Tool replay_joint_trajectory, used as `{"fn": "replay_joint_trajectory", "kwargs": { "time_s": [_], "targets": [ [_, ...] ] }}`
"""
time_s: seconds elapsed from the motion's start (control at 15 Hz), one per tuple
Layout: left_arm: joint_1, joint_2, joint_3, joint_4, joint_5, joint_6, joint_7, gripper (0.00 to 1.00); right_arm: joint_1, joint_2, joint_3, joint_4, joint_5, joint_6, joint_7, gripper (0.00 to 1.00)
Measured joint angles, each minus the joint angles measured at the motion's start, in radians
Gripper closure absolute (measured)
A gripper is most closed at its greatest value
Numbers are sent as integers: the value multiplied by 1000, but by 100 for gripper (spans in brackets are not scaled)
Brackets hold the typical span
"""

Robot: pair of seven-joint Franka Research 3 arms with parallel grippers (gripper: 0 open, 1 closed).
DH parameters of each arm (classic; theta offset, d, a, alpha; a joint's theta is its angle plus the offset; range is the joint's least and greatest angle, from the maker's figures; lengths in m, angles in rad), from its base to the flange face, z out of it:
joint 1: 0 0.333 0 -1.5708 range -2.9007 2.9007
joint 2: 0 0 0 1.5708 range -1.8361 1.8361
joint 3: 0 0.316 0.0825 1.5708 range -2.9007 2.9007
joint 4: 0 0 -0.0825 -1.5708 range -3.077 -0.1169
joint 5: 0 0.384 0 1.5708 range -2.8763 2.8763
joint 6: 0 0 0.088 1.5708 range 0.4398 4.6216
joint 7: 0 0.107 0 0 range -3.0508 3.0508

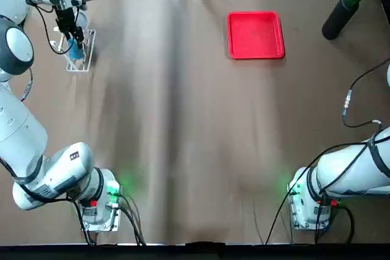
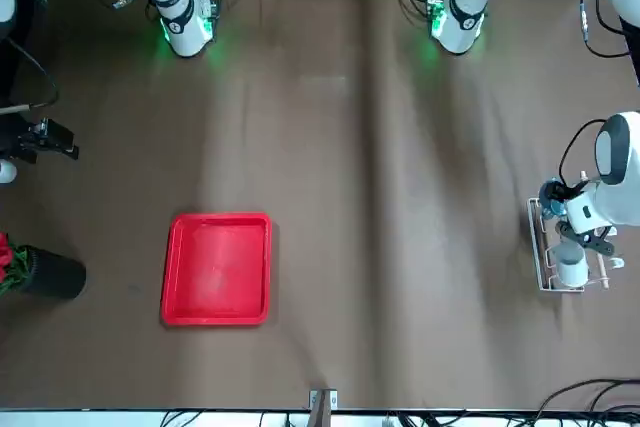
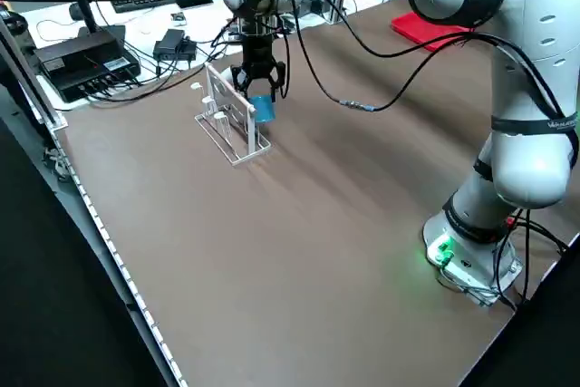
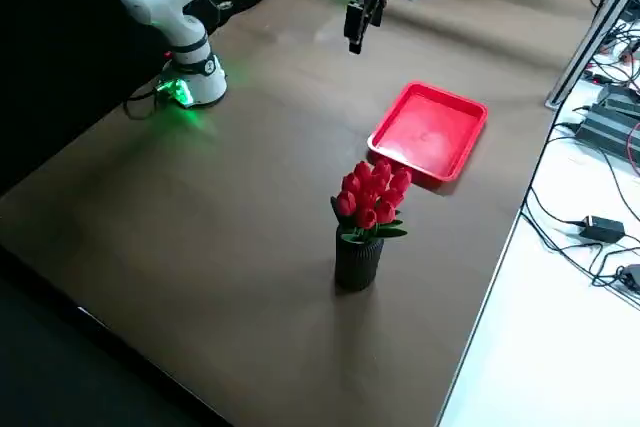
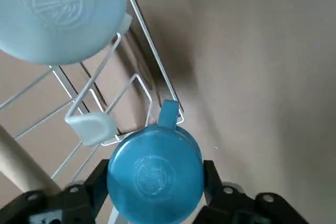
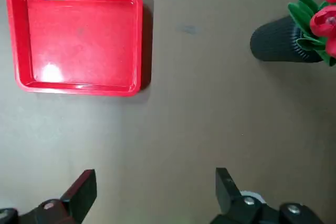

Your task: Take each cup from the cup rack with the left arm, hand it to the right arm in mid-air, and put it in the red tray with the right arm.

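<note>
Left end effector, around smooth blue cup

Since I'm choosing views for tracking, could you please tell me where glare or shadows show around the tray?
Right wrist view: a bright glare spot inside the tray, dark shadow along one side; top view: no comparable bright spot.

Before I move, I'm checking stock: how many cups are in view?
2: the blue cup, at the rack's near end between the left gripper's fingers; the white cup on the rack beside it.
</note>
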Motion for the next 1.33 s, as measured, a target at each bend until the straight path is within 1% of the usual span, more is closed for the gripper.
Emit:
{"fn": "replay_joint_trajectory", "kwargs": {
  "time_s": [0.73, 0.87, 1.33],
  "targets": [
    [0, 0, -4, 11, 0, -5, 0, 26, 0, 0, -1, 0, 0, 0, 0, 0],
    [1, 0, -8, 16, 0, -18, -1, 26, 0, 0, -1, 0, 0, 0, 0, 0],
    [0, -10, -35, 72, 0, -112, -2, 26, 0, 0, -1, 0, 0, 1, 0, 0]
  ]
}}
